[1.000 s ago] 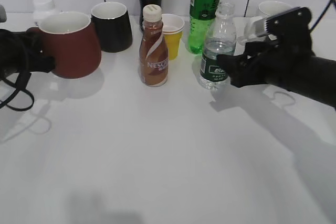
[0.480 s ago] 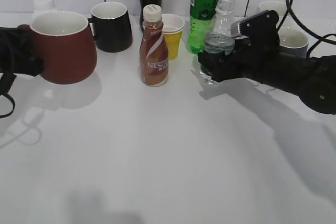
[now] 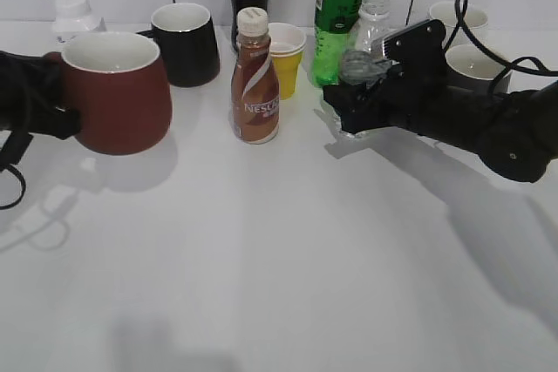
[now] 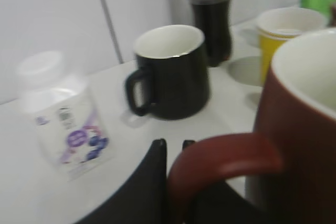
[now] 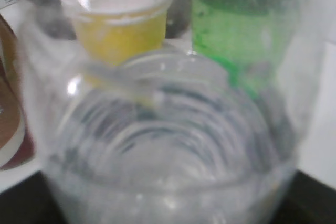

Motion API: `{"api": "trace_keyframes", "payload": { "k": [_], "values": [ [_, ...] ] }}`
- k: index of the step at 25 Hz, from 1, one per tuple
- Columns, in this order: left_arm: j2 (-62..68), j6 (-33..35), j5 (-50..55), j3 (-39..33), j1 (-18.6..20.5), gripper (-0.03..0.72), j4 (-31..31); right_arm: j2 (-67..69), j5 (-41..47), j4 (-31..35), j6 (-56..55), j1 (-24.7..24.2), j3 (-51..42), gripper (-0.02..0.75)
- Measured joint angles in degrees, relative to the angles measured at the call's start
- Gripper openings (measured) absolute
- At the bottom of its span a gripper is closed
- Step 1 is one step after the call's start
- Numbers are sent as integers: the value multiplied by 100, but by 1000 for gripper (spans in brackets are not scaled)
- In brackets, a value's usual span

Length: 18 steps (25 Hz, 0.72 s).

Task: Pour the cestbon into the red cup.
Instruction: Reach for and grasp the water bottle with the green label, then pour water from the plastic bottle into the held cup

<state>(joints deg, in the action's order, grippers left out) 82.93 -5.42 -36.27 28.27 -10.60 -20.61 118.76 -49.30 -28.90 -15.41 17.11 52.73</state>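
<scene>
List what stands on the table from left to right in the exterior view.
Small white bottle → red cup → black mug → Nescafe bottle → yellow cup → green soda bottle → cestbon in the right gripper → two pale mugs.

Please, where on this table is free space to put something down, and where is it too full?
The wide front of the table, in front of the Nescafe bottle, is bare. The back row is crowded: black mug, yellow cup, green soda bottle. The left gripper holds the red cup; the right gripper holds the cestbon.
</scene>
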Motion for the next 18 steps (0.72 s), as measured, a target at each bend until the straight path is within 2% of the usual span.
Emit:
{"api": "trace_keyframes", "payload": {
  "k": [5,11,18],
  "values": [
    [-1,-224,129,0,-433,49,-488,-92,25,-24,0,0,0,473],
    [31,-235,338,0,-1384,49,-637,-690,70,-203,171,0,-87,473],
    [749,-240,381,424,-2008,49,-427,-1506,118,-1581,1634,12,-198,473]
  ]
}}
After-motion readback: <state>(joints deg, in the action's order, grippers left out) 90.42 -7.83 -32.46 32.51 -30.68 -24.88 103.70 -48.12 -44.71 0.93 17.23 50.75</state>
